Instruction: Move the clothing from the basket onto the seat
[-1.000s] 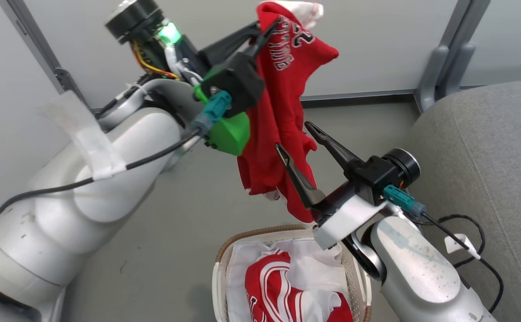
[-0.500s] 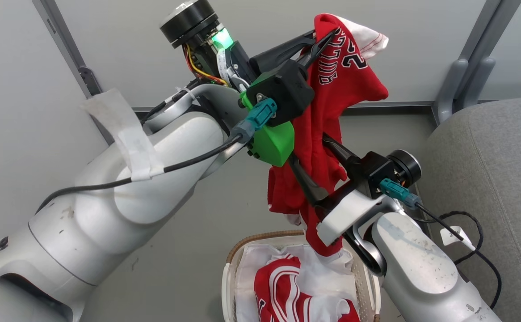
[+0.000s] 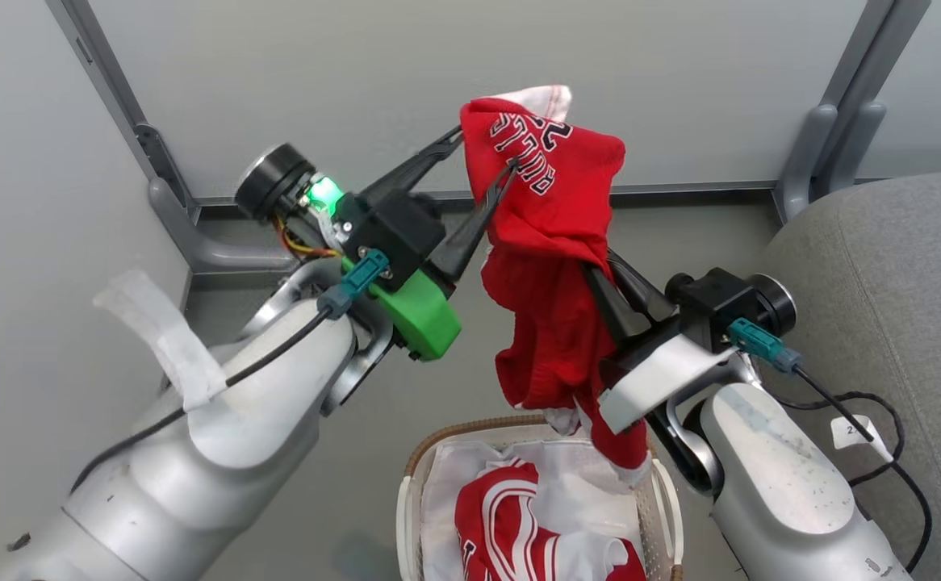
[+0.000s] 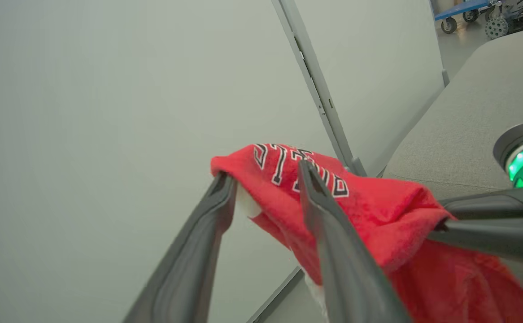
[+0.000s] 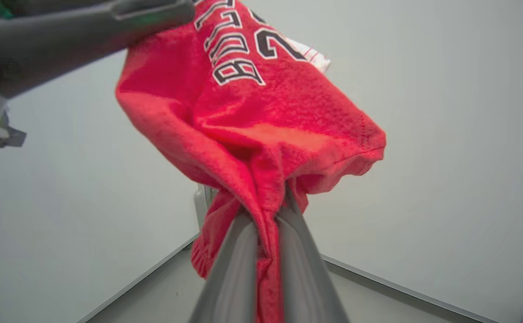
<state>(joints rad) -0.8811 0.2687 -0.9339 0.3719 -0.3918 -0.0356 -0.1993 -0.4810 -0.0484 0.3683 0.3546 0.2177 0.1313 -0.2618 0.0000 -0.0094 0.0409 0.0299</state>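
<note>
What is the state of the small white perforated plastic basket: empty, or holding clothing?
Holding clothing: a red garment with white stripes lies inside the basket, on its white liner sheet.

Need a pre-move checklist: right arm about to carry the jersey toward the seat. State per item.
1. Right tool shut on the red jersey: ok.
2. Left tool jaws apart: ok.
3. Jersey free of the left tool: not ok, cloth drapes over its fingertips.
4. Jersey hem clear of the basket: cannot tell, it hangs in front of the rim in the head view.
5. Seat on the right arm's side: ok.
6. Basket emptied: not ok, another red garment lies inside.
</note>
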